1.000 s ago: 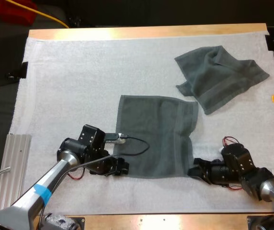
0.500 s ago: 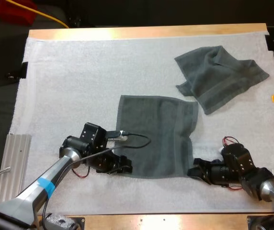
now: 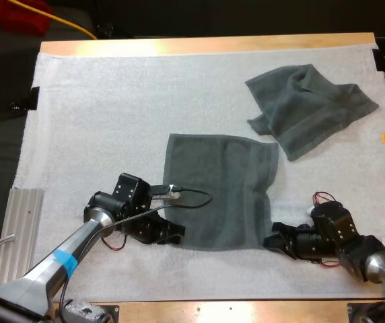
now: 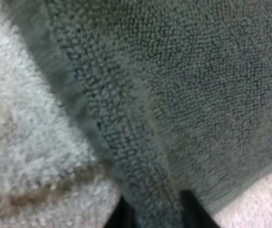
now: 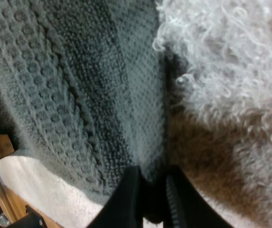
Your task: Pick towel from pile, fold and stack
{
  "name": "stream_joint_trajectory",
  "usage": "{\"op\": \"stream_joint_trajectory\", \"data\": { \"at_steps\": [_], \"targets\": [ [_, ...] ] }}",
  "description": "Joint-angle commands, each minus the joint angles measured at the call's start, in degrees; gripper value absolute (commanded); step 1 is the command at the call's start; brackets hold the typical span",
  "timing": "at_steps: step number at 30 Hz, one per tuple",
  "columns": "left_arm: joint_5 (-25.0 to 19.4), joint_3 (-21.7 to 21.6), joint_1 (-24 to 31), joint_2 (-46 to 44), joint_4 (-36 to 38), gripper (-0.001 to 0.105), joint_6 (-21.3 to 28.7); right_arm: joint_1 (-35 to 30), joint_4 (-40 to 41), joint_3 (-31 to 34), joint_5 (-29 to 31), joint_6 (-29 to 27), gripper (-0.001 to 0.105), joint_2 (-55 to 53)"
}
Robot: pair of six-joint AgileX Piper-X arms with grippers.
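A dark grey-green towel (image 3: 219, 188) lies spread flat in the middle of the white mat. My left gripper (image 3: 177, 232) is at its near left corner. In the left wrist view the gripper (image 4: 157, 216) is shut on the towel's (image 4: 198, 95) thick hem, which runs between the two black fingertips (image 4: 122, 216). My right gripper (image 3: 270, 241) holds the near right corner. In the right wrist view the gripper (image 5: 152, 204) is shut on the towel's (image 5: 69, 85) edge. A second, crumpled towel (image 3: 310, 108) lies at the far right.
The white mat (image 3: 112, 101) covers most of the wooden table. A ribbed metal plate (image 3: 17, 229) lies off the mat's near left edge. The mat's far left half is bare.
My left gripper slid right onto the flat towel's near left corner and closed on its hem. The right arm and both towels have stayed put.
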Motion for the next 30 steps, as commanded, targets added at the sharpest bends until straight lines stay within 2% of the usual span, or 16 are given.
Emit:
{"op": "stream_joint_trajectory", "data": {
  "at_steps": [1,6,10,13,18,27,30],
  "targets": [
    [1.10,-0.06,-0.37,-0.90,1.13,0.000,1.87,-0.11,0.99,0.04,-1.35,-0.38,0.001,-0.20],
    [1.10,-0.43,-0.37,-4.87,5.28,0.000,5.50,-0.11,1.10,-0.94,-1.71,-0.39,0.001,-1.77],
    [1.10,-0.43,-1.18,-7.22,8.21,0.000,7.40,-0.11,5.81,-2.15,0.69,-0.62,0.001,-4.62],
    [0.50,-0.43,-4.57,-8.34,8.95,0.000,7.20,-0.11,9.83,-2.39,0.94,-1.75,0.001,-6.72],
    [-5.29,-0.75,-12.91,-8.66,9.38,0.000,5.29,0.04,18.09,-2.39,1.05,-4.11,0.001,-10.97],
    [-10.24,-1.02,-21.97,-8.66,13.16,0.000,4.36,0.04,30.49,-2.39,1.09,-7.97,0.001,-19.11],
    [-10.56,-1.02,-24.30,-8.66,13.61,0.000,4.20,0.04,34.25,-2.39,1.09,-9.91,0.001,-20.93]
  ]
}}
